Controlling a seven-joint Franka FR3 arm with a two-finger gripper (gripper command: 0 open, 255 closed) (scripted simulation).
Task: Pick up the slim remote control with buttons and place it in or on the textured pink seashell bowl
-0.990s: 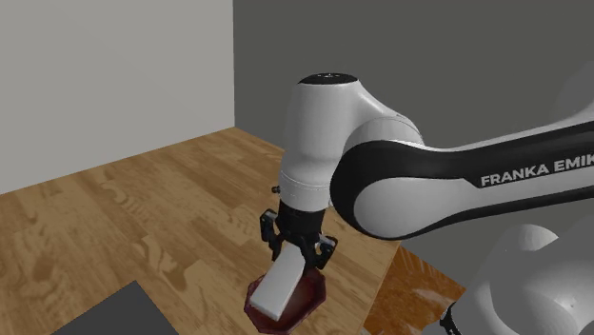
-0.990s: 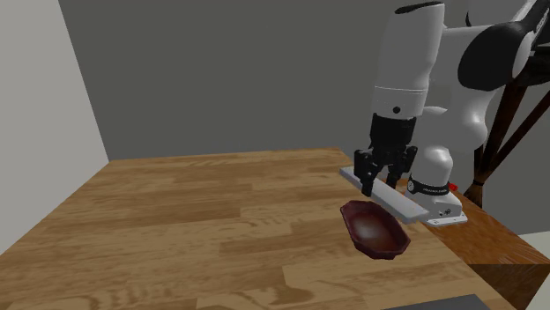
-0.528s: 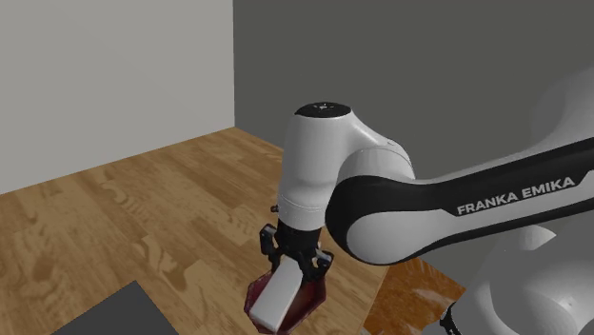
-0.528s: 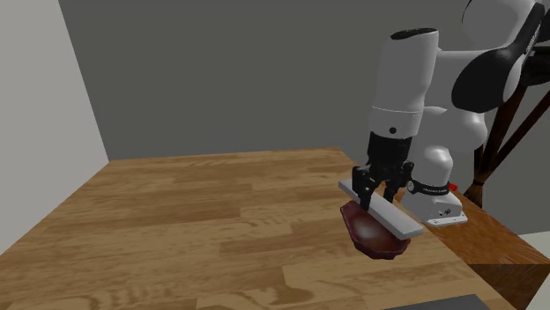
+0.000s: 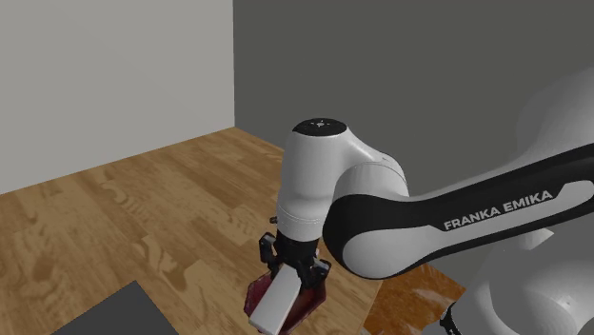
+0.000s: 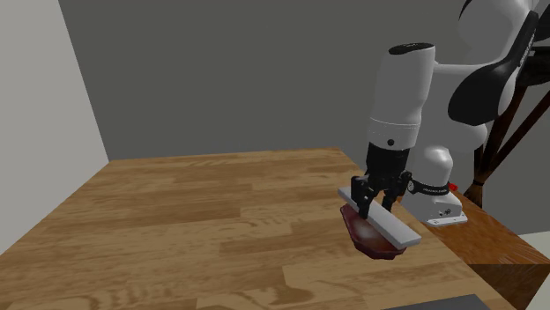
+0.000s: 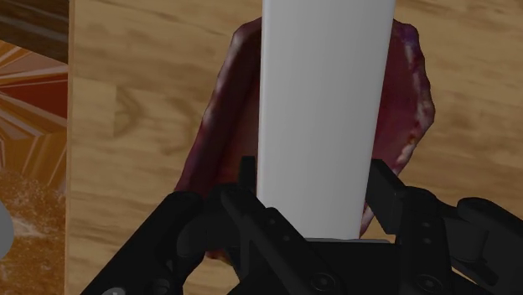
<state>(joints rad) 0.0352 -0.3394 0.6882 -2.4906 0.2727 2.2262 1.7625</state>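
A plain indoor room, possibly part of a home, is shown: a wood-grain worktop (image 5: 143, 209) is backed by a bare grey wall (image 6: 229, 70) and a white wall (image 5: 95, 76), with dark wooden struts (image 6: 494, 145) seen beside it.

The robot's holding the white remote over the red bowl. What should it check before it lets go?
1. The gripper is shut on the white remote: ok.
2. Remote is above the dark red bowl: ok.
3. Remote is low enough to touch the bowl: cannot tell.
4. Remote fits inside the bowl: not ok. It is longer than the bowl and would probably rest across the rim.
5. Bowl sits fully on the wooden table: ok.
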